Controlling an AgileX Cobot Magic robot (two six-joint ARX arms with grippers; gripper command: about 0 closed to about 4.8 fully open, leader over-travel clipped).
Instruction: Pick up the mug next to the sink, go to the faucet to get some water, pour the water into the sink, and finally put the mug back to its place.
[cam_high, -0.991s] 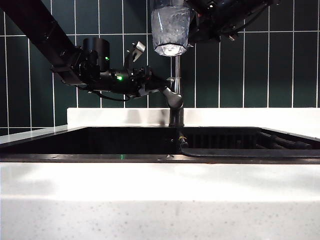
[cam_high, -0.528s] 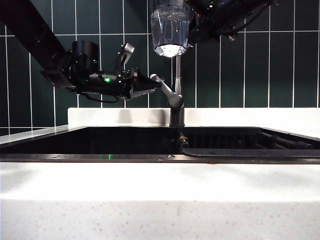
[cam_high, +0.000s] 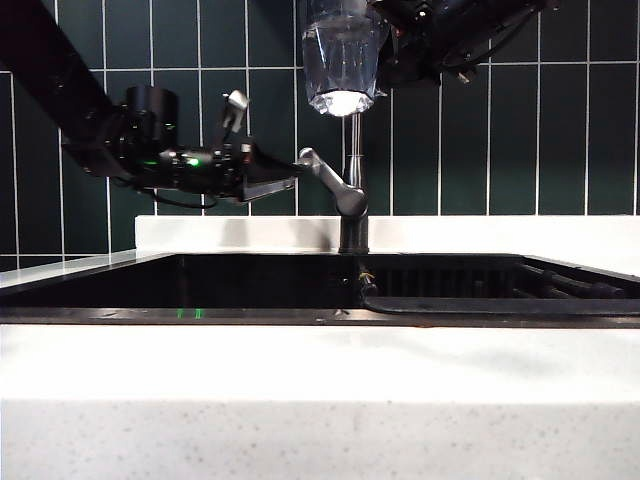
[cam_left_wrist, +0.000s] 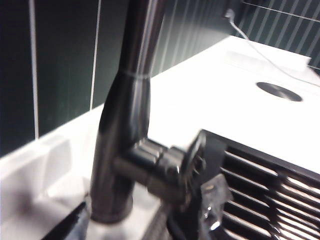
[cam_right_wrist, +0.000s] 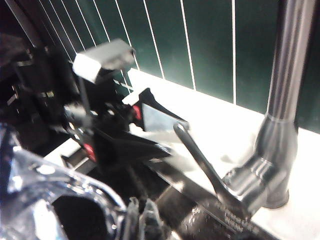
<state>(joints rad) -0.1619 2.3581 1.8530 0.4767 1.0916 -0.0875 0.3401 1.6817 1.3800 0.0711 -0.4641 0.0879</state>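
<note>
Holding the mug (cam_high: 343, 55) high at the top of the exterior view, right gripper (cam_high: 385, 50) is clamped shut on its side; the mug hangs upright in front of the faucet (cam_high: 352, 190) pipe, base lit bright. In the right wrist view the mug's glass rim (cam_right_wrist: 55, 195) fills the near corner, with the lever (cam_right_wrist: 200, 162) and pipe beyond. Left gripper (cam_high: 268, 172) sits left of the faucet, level, jaws spread wide with nothing in them, tips just beside the lever's rounded end (cam_high: 306, 156); contact unclear. Left wrist view is blurred: faucet body (cam_left_wrist: 122, 130) close up, lever stub pointing at the camera. Sink (cam_high: 250, 285) lies below, black, ribbed drainer on the right, white stone counter (cam_high: 320, 400) in front. Green tiles (cam_high: 560, 140) behind.
</note>
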